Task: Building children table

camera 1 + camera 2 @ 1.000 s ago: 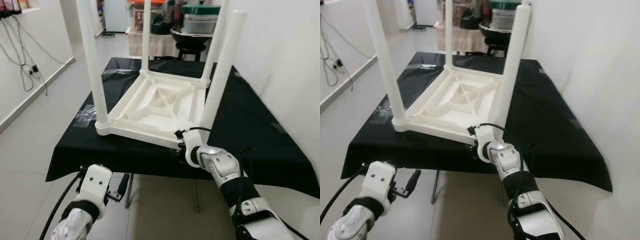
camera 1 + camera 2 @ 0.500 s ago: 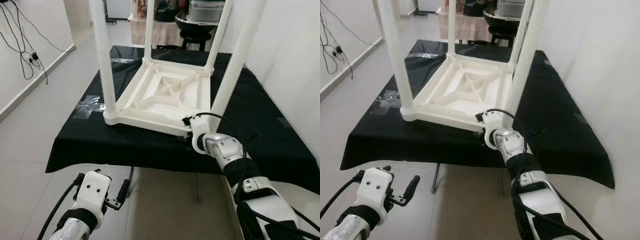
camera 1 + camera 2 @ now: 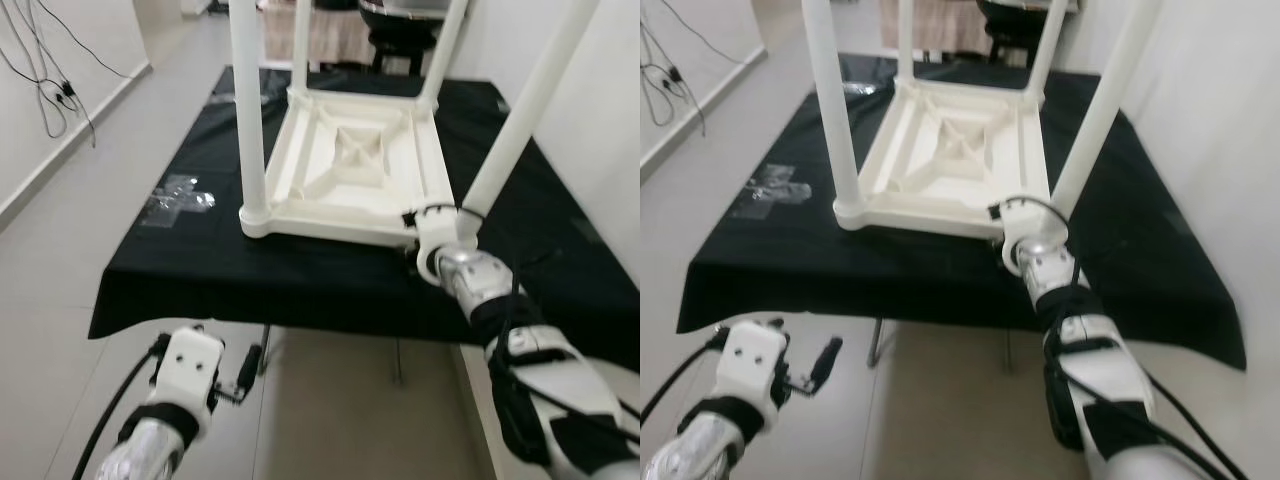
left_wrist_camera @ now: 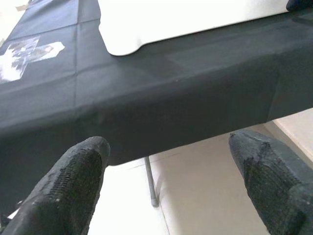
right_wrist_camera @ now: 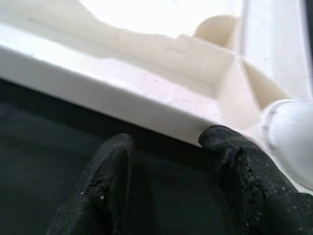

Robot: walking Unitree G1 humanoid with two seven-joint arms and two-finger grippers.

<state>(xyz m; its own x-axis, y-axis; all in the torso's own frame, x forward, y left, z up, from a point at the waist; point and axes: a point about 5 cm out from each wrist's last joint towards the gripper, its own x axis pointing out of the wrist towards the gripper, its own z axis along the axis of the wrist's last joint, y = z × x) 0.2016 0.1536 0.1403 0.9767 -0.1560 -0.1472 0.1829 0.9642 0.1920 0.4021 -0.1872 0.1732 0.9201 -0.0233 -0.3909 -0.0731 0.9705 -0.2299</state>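
Right end effector point(image 5: 166, 161) parted at upturned white table point(image 3: 350, 170) rim, left end effector point(image 4: 171, 181) spread below.

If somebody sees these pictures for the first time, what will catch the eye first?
A white children table lies upside down on the black-covered table, its legs pointing up. The right tool is at its near right corner, fingers open just before the rim. The left tool hangs open below the black cloth's near edge.

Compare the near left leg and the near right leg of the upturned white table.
The near left leg stands upright in its corner socket; the near right leg leans outward, away from the tabletop. The right gripper is open at the right leg's corner; nothing is at the left leg's. Both are plain white tubes.
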